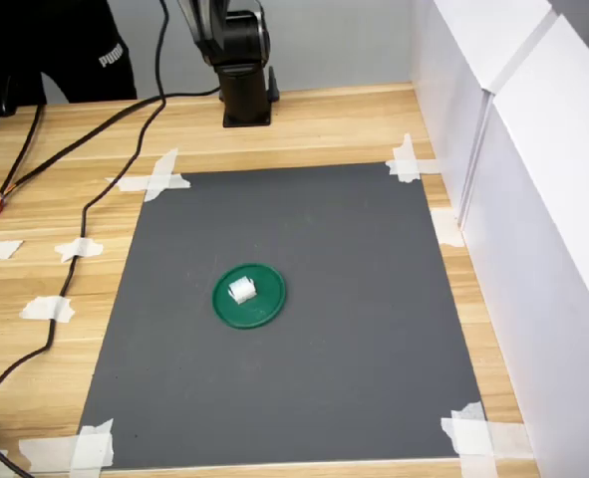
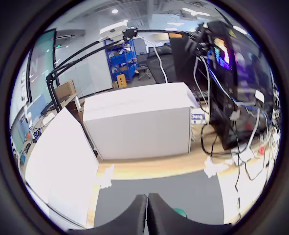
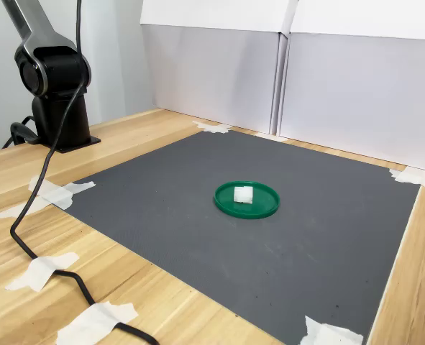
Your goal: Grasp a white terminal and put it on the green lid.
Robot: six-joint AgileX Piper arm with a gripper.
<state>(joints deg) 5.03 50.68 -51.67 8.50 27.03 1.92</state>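
The white terminal (image 1: 242, 290) (image 3: 243, 195), a tiny ridged block, rests on the green lid (image 1: 224, 310) (image 3: 264, 208), slightly off the disc's middle. The lid lies flat near the centre of the grey mat (image 1: 364, 299) in both exterior views. The first exterior view shows my gripper at its top edge; only the arm's black base (image 1: 245, 85) (image 3: 54, 86) and lower part appear in the second. In the wrist view my gripper (image 2: 147, 215) is raised well above the table, its two dark fingers pressed together with nothing between them. A sliver of the green lid (image 2: 180, 213) peeks out beside one finger.
White boards (image 1: 533, 149) (image 3: 356, 79) wall the mat along the first exterior view's right. Tape pieces (image 1: 154, 179) hold the mat's corners. Black cables (image 1: 95, 189) (image 3: 32, 215) trail over the wooden table (image 1: 35, 249). A black garment (image 1: 55, 45) is at the first exterior view's top left.
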